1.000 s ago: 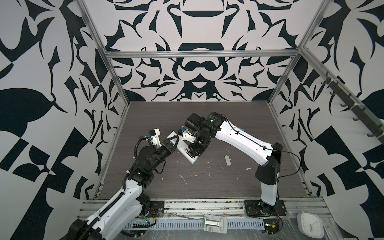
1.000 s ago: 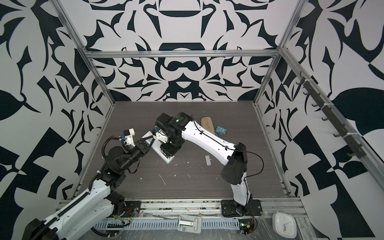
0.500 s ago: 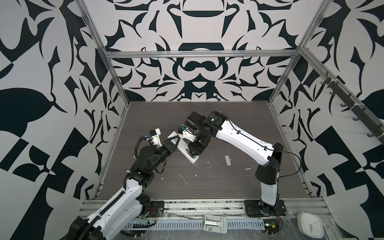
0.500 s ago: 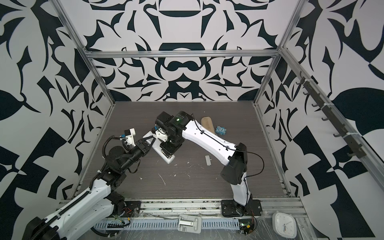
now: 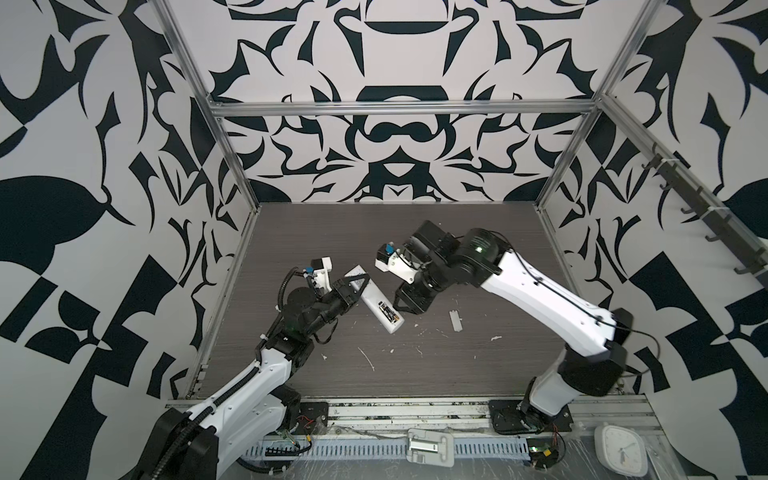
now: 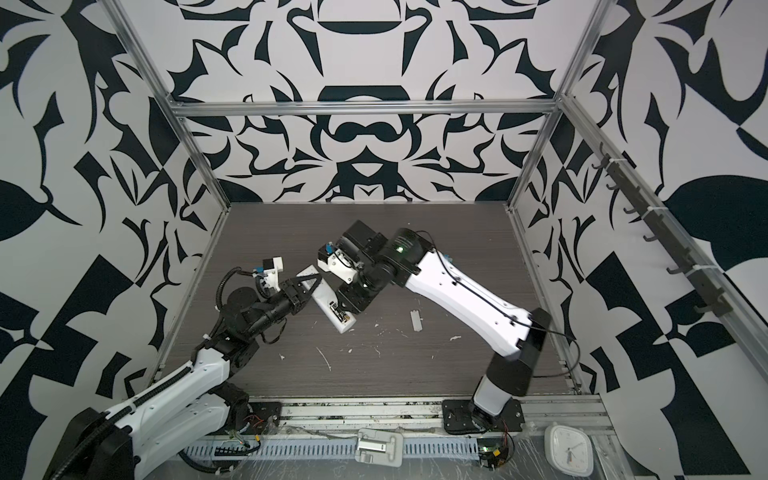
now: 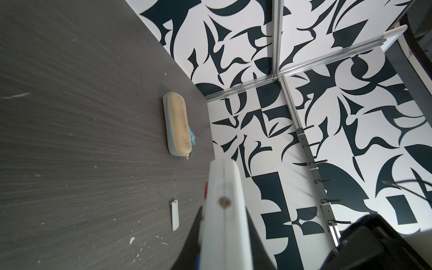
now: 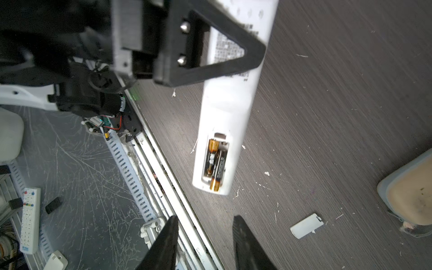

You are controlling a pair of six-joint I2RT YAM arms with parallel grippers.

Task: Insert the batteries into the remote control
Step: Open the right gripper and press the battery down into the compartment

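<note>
While pinched tight by left gripper (image 5: 360,285) at upper end, held slanted just left of centre in both top views: remote control (image 6: 328,305), back side up, compartment uncovered. Lower centre of right wrist frame: batteries (image 8: 215,163) side by side in the bay, offset lengthwise. At bottom of the same frame: right gripper (image 8: 205,219), jaws partly apart, empty, clear of remote. Lower right: small cover (image 8: 306,225) flat on table (image 8: 327,117). Beige case (image 7: 177,131) centre-left in left wrist frame.
</note>
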